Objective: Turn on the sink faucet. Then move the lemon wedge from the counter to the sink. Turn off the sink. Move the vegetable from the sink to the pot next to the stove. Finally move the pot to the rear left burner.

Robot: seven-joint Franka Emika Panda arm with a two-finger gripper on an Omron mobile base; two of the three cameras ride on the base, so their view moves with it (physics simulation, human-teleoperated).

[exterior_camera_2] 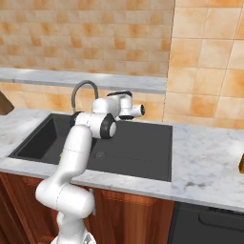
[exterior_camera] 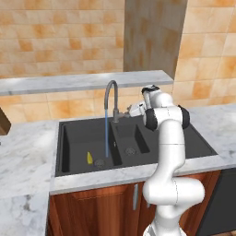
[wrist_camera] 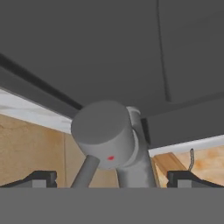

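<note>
The dark gooseneck sink faucet (exterior_camera: 110, 94) stands behind the black double-basin sink (exterior_camera: 184, 138), and a thin blue stream of water runs from its spout into the left basin. The lemon wedge (exterior_camera: 89, 157) lies on that basin's floor beside the drain. My gripper (exterior_camera: 126, 112) is at the faucet's base, level with the side handle. In the hand view the grey handle knob (wrist_camera: 105, 133) with a small red dot sits close ahead, between the widely spread fingertips (wrist_camera: 40, 178) of my open gripper (wrist_camera: 113, 179). The pot and the stove are out of view.
The marble counter (exterior_camera: 27, 152) wraps around the sink over wooden cabinets. A raised marble ledge (exterior_camera: 83, 82) runs along the tiled wall behind the faucet. Brown objects sit at the counter's far left (exterior_camera: 3, 122) and far right (exterior_camera_2: 241, 164).
</note>
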